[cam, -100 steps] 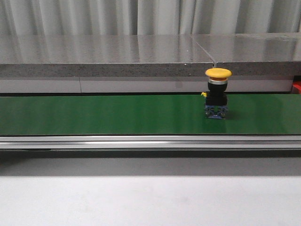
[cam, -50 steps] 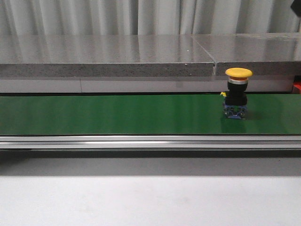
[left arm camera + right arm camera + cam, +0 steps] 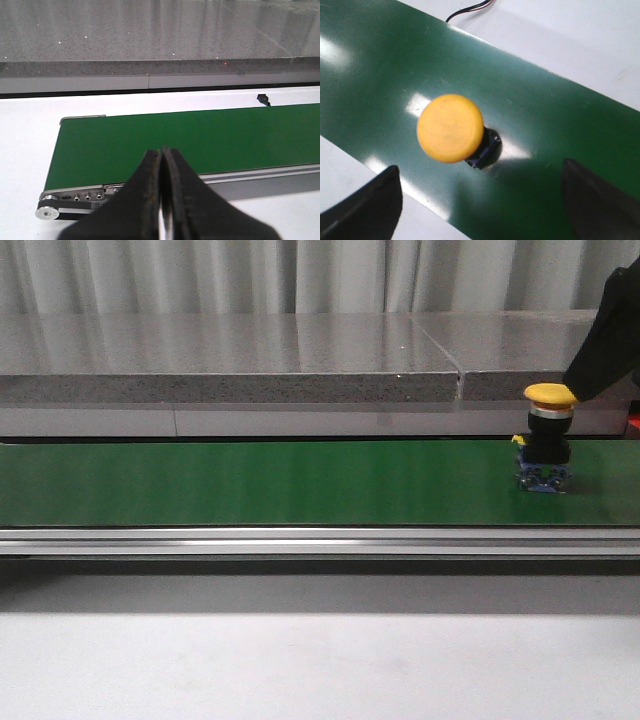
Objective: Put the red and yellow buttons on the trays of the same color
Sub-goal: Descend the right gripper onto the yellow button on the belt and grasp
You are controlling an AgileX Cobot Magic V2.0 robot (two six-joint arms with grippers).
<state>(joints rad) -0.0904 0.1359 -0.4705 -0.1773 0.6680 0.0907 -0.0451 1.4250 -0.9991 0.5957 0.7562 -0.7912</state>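
A yellow button (image 3: 548,440) with a black body and blue base stands upright on the green conveyor belt (image 3: 250,483), near its right end. My right arm (image 3: 610,335) shows as a dark shape above and just right of it. In the right wrist view the yellow cap (image 3: 450,128) lies below and ahead of my right gripper (image 3: 482,207), which is open with its fingertips (image 3: 372,207) far apart and nothing between them. My left gripper (image 3: 161,185) is shut and empty, hovering over the belt's other end (image 3: 150,137). No red button and no trays are in view.
A grey stone ledge (image 3: 230,355) runs behind the belt, and a metal rail (image 3: 300,540) runs along its front. White tabletop (image 3: 300,660) lies in front. A small red sliver (image 3: 634,423) shows at the right edge. A cable (image 3: 470,11) lies beyond the belt.
The yellow button has travelled to the right along the belt. My right arm has come into the front view at the upper right, above the button.
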